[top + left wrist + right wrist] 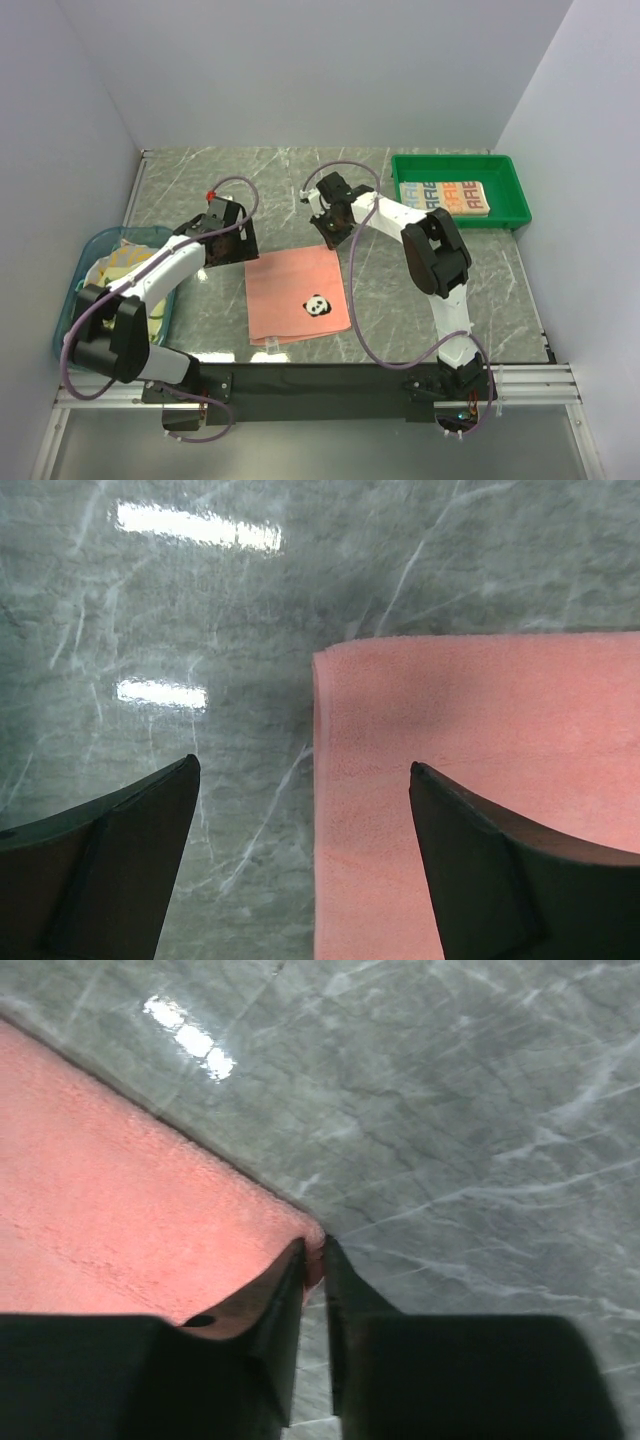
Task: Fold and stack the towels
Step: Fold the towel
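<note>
Right fingers (272,1345) on towel (120,1220) (corner hidden)

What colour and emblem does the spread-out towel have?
Salmon-pink towel with a black-and-white panda emblem; clearest in the top external view.

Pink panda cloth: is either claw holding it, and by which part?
The right gripper pinches the pink towel by its far right corner. The left gripper hangs open over the far left corner, holding nothing.
</note>
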